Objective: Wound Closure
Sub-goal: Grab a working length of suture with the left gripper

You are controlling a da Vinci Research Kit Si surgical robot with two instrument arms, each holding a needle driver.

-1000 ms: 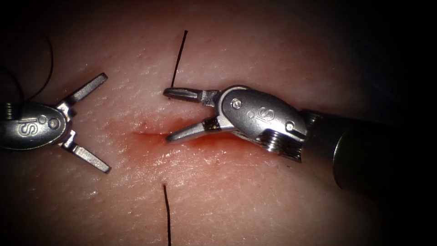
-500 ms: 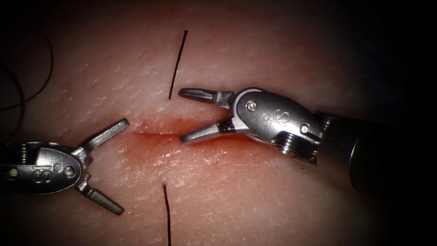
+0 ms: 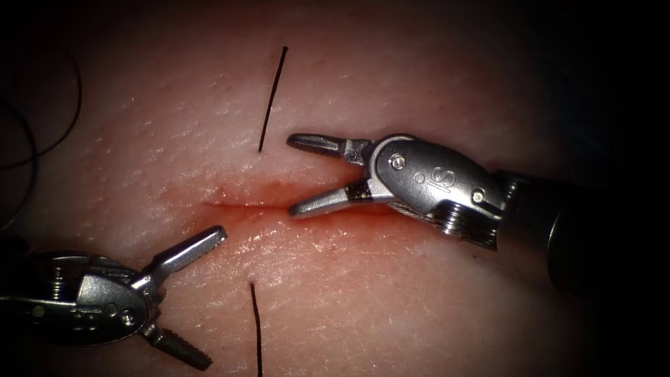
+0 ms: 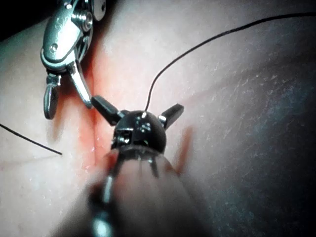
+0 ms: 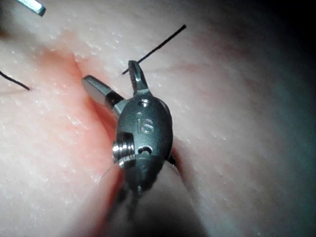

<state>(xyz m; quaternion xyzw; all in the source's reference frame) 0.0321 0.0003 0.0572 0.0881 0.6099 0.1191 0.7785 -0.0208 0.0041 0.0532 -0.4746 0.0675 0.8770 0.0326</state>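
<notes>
The tissue [image 3: 391,307] has a short cut [image 3: 237,205] running across it, wet with red fluid. One thread end [image 3: 272,98] stands out of the tissue above the cut, and another thread end [image 3: 255,328] comes out below it. My right tool [image 3: 291,176] is open and holds nothing, its lower jaw lying along the cut's right part. My left tool [image 3: 213,298] is open and empty at the lower left, beside the lower thread end. The left wrist view has my left tool [image 4: 138,108] open over the tissue, thread [image 4: 197,47] beyond it. My right tool [image 5: 111,74] has one jaw along the reddened cut.
Loose loops of dark thread [image 3: 70,105] lie on the tissue at the far left. The right tool's dark shaft [image 3: 586,237] crosses the right side. In the left wrist view the right tool [image 4: 64,44] sits close beyond my left jaws.
My left tool swung from the upper left down to the lower left, nearing the lower thread end. The right tool slid right, away from the upper thread end. Both stayed open.
</notes>
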